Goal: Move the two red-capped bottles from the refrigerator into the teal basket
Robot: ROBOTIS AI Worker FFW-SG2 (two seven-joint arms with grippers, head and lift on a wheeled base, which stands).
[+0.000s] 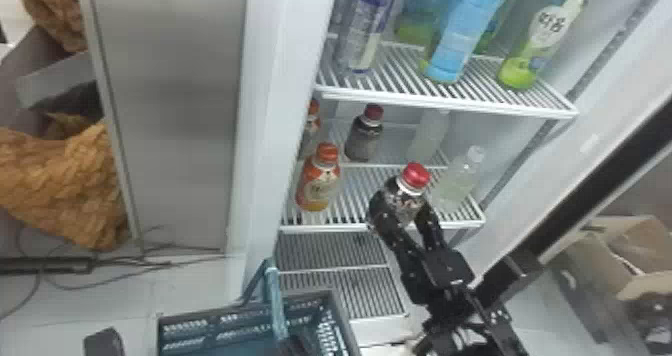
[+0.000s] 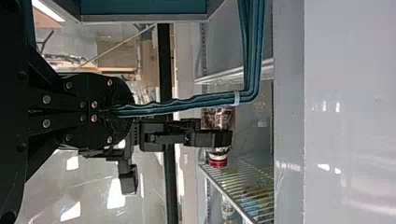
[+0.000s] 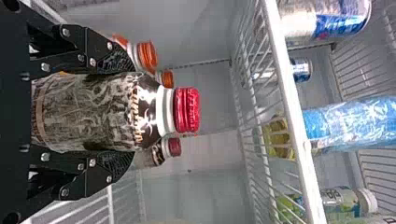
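Observation:
In the head view, my right gripper is shut on a dark red-capped bottle, upright at the middle shelf's front edge. In the right wrist view, that bottle lies between the fingers of my right gripper. The other red-capped bottle stands farther back on that shelf. The teal basket is below, in front of the refrigerator. My left gripper is at its handle; in the left wrist view, my left gripper is shut on the handle.
Orange-capped bottles stand on the left of the middle shelf, clear bottles on its right. The upper shelf juts out above them and holds tall bottles. A refrigerator side wall rises left of the shelves.

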